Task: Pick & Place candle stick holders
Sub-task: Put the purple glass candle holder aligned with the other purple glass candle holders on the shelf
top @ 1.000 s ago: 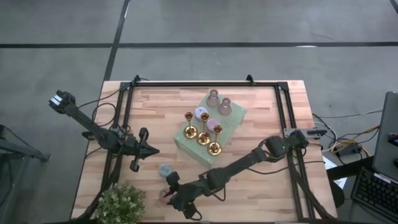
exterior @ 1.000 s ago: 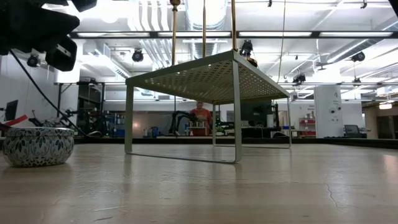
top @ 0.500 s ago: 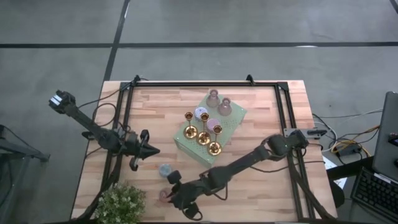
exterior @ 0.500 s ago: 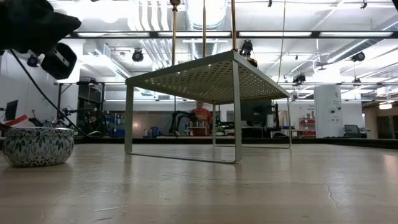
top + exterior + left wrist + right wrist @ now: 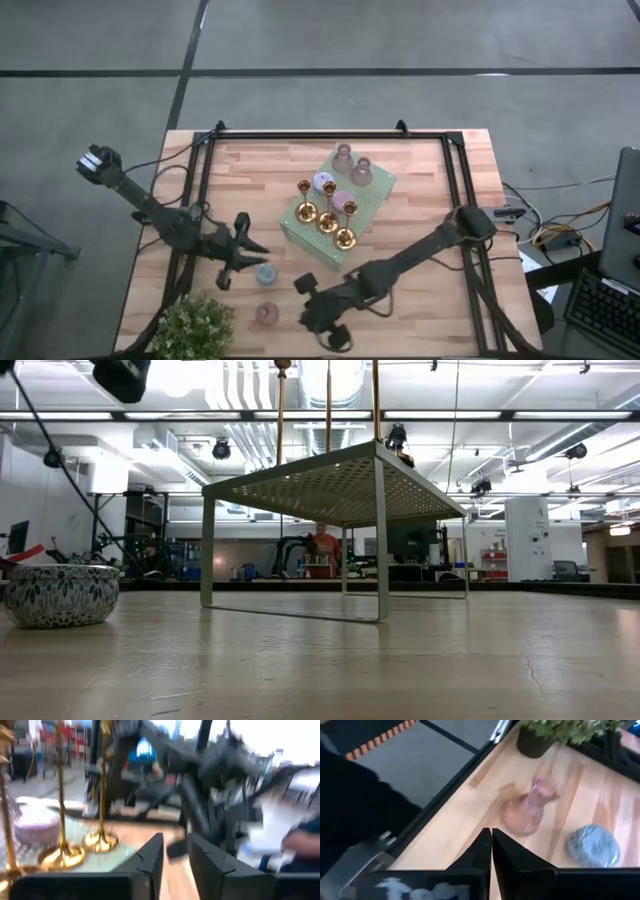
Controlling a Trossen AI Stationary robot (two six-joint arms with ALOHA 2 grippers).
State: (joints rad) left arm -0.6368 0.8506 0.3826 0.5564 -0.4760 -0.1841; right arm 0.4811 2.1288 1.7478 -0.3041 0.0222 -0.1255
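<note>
Slim gold candlesticks (image 5: pixel 328 221) and several squat pastel holders (image 5: pixel 343 157) stand on the pale-green dotted block (image 5: pixel 380 188). They also show in the left wrist view (image 5: pixel 63 851). A pale blue holder (image 5: pixel 266 273) and a pink holder (image 5: pixel 266 314) stand on their bases on the wood table. My left gripper (image 5: pixel 250 250) is open and empty, just left of the blue holder. My right gripper (image 5: pixel 312 300) is shut and empty, right of the pink holder (image 5: pixel 531 806), which it faces along with the blue holder (image 5: pixel 594 845).
A leafy plant (image 5: pixel 195 330) in a plain dark pot (image 5: pixel 60 595) stands at the near left corner. A black frame rail (image 5: pixel 200 180) runs round the table. The block is a raised perforated shelf on legs (image 5: pixel 340 485). A person (image 5: pixel 322 548) shows far behind.
My right gripper has drawn back from the pink holder toward the table's right edge; the holder stays standing where it was. My left gripper has moved toward the near edge and a little right, up to the pale blue holder.
</note>
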